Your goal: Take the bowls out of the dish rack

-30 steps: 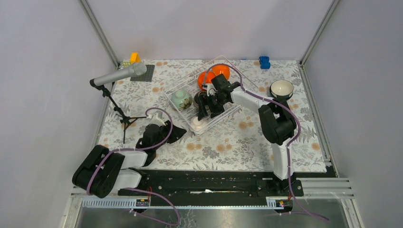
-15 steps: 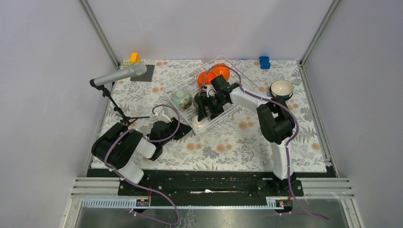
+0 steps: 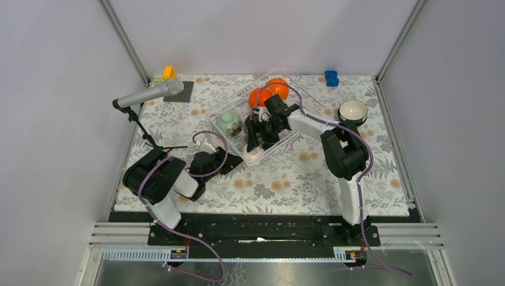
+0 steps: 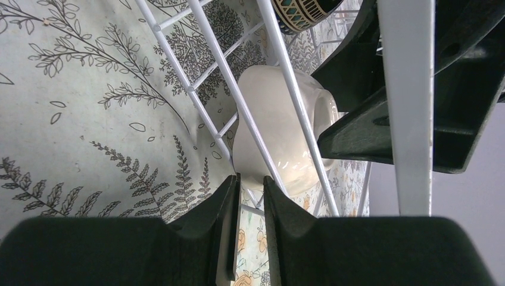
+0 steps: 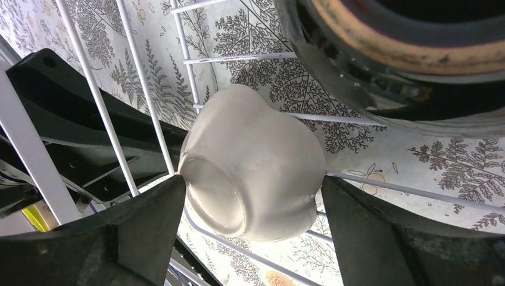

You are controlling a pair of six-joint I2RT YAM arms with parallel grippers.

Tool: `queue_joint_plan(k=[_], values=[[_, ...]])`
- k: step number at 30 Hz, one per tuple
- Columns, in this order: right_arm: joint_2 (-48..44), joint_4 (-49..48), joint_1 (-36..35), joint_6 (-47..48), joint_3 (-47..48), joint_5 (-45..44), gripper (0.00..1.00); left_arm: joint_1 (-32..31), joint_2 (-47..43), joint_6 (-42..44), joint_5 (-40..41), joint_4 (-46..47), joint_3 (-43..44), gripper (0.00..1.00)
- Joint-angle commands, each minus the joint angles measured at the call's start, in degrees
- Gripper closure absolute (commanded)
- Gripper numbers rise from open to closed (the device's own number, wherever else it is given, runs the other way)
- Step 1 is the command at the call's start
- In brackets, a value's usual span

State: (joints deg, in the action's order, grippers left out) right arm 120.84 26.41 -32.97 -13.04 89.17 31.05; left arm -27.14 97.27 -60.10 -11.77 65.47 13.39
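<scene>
A: Where's the dish rack [image 3: 304, 101]?
B: Middle of the counter [image 3: 286, 179], set at an angle. White wire grid.
A: Bowls in it?
B: Two orange bowls [image 3: 269, 92] on edge at the far end. A pale green bowl [image 3: 228, 123] on the left side. A dark patterned bowl [image 4: 301, 13] mid-rack. A white bowl [image 4: 271, 125] at the near end, lying on its side with its foot toward the right wrist camera.
A: Any out?
B: One, a white-inside bowl [image 3: 352, 111]. It's upright on the counter, right of the rack and well apart from it.
A: And the right gripper [image 5: 253, 179]?
B: Down inside the rack, jaws spread wide, one on either side of the white bowl. Very close on both sides, but I cannot tell if they touch. The bowl rests on the rack wires.
A: And the left gripper [image 4: 250, 179]?
B: Low at the rack's near corner, outside it. Jaws almost pressed together, pinching a wire of the rack's edge in the slit between them. White bowl just beyond, seen through the wires.
A: Anything else?
B: A microphone [image 3: 149, 94] on a stand at left, and a blue block [image 3: 331, 77] at the far right.
</scene>
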Motion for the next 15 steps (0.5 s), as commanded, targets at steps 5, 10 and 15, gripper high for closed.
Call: queue_joint_plan(k=[5,10,15], values=[[-2.38,-1.64,-0.55,-2.09,-0.44,1.18,0.22,-0.45,-0.25,0.36,-0.45,6.04,1.78,0.74],[-5.61,-1.68,-0.63,-3.23,-0.51,1.16,0.30,-0.47,-1.41,1.03,-0.32,4.49,1.88,0.74],[-7.58,-1.24,-1.47,-3.15,-1.27,-1.26,0.36,-0.54,-1.74,0.86,-0.81,4.18,2.16,0.74]])
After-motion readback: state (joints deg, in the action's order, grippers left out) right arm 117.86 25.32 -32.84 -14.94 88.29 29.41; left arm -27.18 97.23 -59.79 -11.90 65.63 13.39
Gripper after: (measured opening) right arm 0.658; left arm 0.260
